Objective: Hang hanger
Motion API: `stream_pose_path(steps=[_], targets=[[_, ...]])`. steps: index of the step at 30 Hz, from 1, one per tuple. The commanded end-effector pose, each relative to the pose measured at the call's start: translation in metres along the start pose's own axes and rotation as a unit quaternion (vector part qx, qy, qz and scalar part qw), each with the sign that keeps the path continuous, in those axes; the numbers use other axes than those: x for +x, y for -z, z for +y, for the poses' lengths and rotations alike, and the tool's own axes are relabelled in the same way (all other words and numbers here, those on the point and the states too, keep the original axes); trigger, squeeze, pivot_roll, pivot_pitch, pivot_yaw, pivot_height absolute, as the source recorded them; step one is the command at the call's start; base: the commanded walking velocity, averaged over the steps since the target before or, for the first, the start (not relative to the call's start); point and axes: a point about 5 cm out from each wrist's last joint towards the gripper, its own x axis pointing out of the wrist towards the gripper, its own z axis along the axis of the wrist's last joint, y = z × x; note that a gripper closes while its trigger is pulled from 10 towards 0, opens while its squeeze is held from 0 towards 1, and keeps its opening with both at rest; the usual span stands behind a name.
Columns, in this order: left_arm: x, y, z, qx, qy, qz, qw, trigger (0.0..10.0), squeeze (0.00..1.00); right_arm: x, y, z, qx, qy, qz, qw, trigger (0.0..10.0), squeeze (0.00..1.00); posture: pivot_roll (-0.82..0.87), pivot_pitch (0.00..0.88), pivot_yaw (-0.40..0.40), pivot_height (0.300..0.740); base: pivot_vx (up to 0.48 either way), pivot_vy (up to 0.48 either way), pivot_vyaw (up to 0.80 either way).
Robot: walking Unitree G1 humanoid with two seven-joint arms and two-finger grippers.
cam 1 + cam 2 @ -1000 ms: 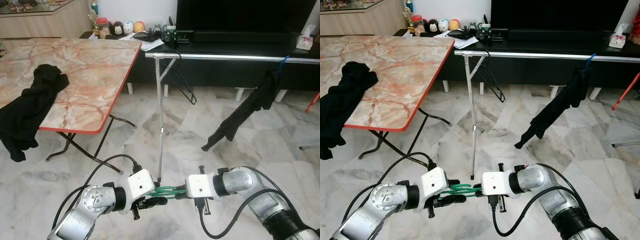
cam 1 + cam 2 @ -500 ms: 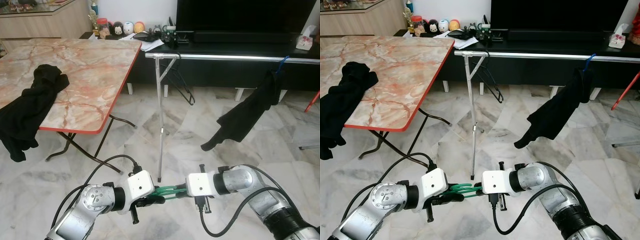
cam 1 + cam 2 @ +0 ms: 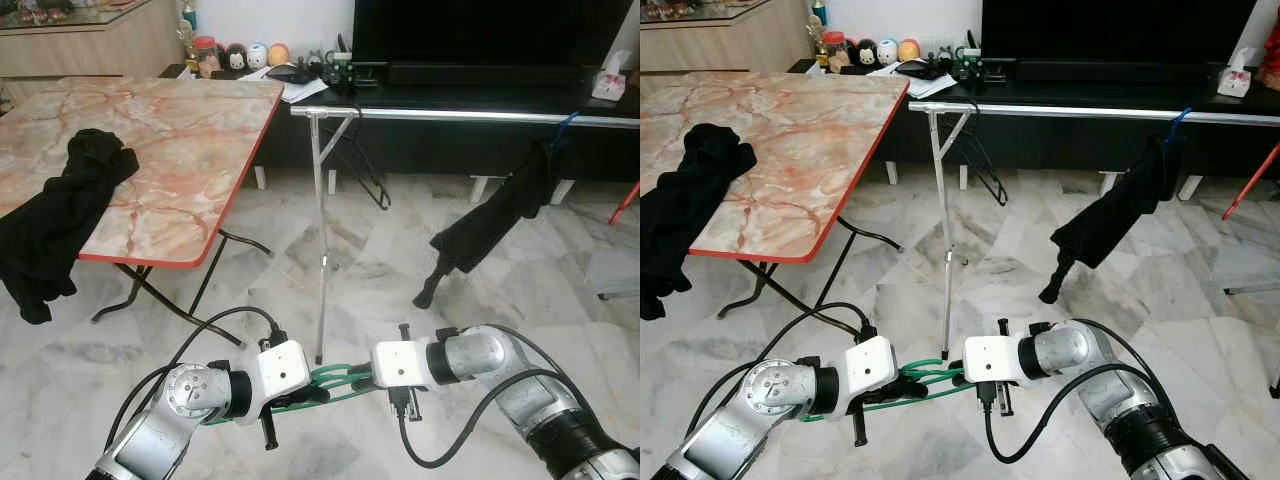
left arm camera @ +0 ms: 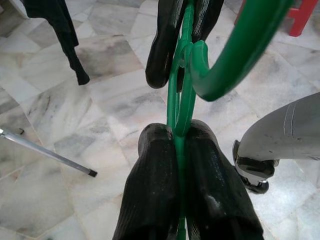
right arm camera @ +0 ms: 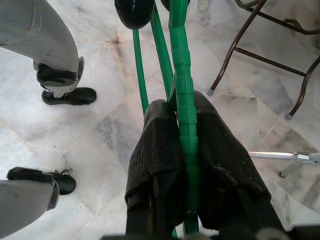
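Observation:
A green hanger [image 3: 336,379] hangs low in front of me, held between both grippers above the floor. My left gripper [image 3: 316,392] is shut on its left part, and the left wrist view shows the black fingers [image 4: 152,185] clamped on the green wire [image 4: 181,95]. My right gripper [image 3: 363,378] is shut on its right part, fingers [image 5: 152,150] pressed on the ribbed green bar [image 5: 183,75]. The silver clothes rail [image 3: 450,116] stands ahead on a thin pole [image 3: 320,250].
A black garment [image 3: 495,220] hangs from a blue hanger at the rail's right end, and an empty black hanger [image 3: 366,172] near its left. A marble folding table [image 3: 190,130] with black clothes [image 3: 55,220] stands to the left. A TV cabinet [image 3: 480,95] runs behind the rail.
The green hanger has tipped, its lower bar now showing under the left gripper. The black garment on the rail has swung, its lower end shifted a little to the right.

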Motion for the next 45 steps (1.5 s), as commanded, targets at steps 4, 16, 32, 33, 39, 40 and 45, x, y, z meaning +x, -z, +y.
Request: stream_pose_path(steps=[4,16,32,33,39,40,45], targets=[[0.001,0.004,-0.002,0.007,0.011,0.009,1.0,0.0,0.0,0.002,-0.005,0.0,-0.005,-0.018,-0.019,1.0,10.0,1.0,-0.1,0.0,0.032,0.74,0.0,0.0,0.0],[0.003,0.012,-0.001,0.037,0.02,0.042,0.998,0.0,0.0,-0.002,0.001,0.013,-0.005,-0.069,0.001,0.998,10.0,1.0,-0.1,0.0,0.028,0.74,0.0,0.0,0.0],[-0.018,0.035,0.008,0.032,-0.014,0.092,0.995,0.0,0.0,-0.007,0.008,0.003,-0.032,-0.045,0.047,0.997,10.0,1.0,-0.09,0.0,0.029,0.74,0.0,0.0,0.0],[-0.018,0.035,0.008,0.032,-0.014,0.092,0.995,0.0,0.0,-0.007,0.008,0.003,-0.032,-0.045,0.047,0.997,10.0,1.0,-0.09,0.0,0.029,0.74,0.0,0.0,0.0],[-0.03,0.046,0.008,0.04,-0.01,0.125,0.991,0.0,0.0,-0.01,0.011,-0.001,-0.028,-0.024,0.053,0.998,10.0,0.0,-0.09,0.0,0.033,0.74,0.0,0.0,0.0],[-0.031,0.047,0.007,0.041,-0.009,0.13,0.991,0.0,0.0,-0.01,0.011,-0.002,-0.026,-0.017,0.053,0.998,10.0,0.0,-0.09,0.0,0.033,0.74,0.0,0.0,0.0],[-0.041,0.053,0.008,0.034,-0.02,0.145,0.989,0.0,0.0,-0.01,0.016,-0.007,0.0,0.02,0.045,0.999,10.0,0.0,-0.09,0.0,0.038,0.74,0.0,0.0,0.0]])
